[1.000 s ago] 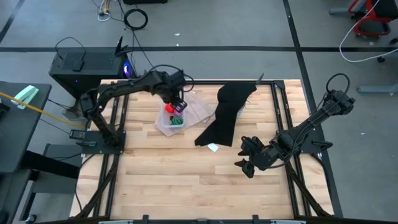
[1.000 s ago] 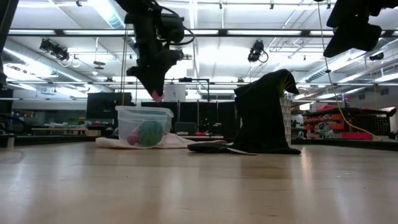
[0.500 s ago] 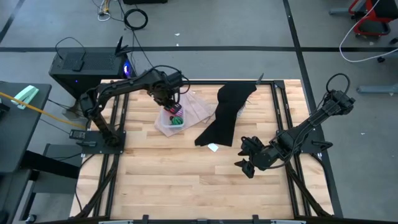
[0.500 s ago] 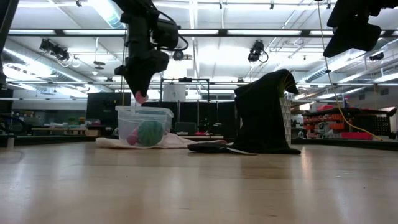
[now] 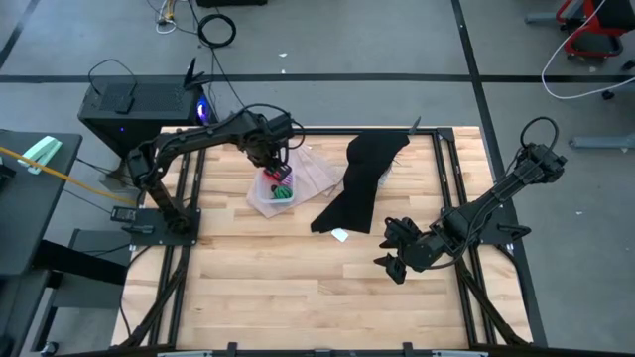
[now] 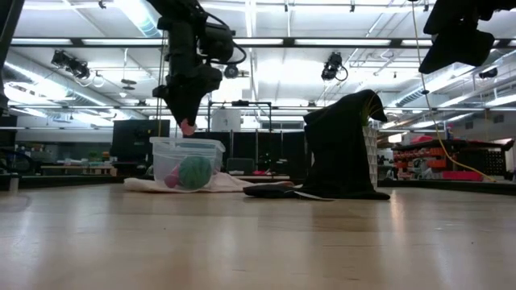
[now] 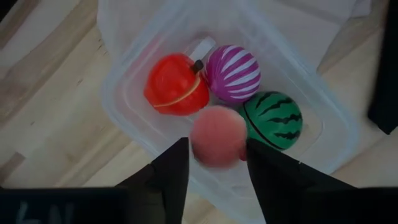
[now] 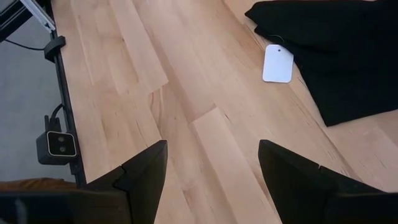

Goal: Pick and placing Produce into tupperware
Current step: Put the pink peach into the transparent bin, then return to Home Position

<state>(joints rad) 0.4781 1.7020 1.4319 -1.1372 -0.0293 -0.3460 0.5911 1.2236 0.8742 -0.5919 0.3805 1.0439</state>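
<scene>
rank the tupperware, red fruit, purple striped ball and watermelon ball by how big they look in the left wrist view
1. tupperware, by far the largest
2. red fruit
3. purple striped ball and watermelon ball: look about alike, so no ranking between them

Black cloth (image 5: 361, 182) beside tupperware (image 5: 274, 190)

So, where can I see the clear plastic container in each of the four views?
High view: the clear container lies at upper left of the table, under the left tool.
Low view: it stands left of centre, below that tool.
Left wrist view: it fills the picture.
Right wrist view: not in it.
Shared landmark: the green striped fruit inside, also visible in the low view.
</scene>
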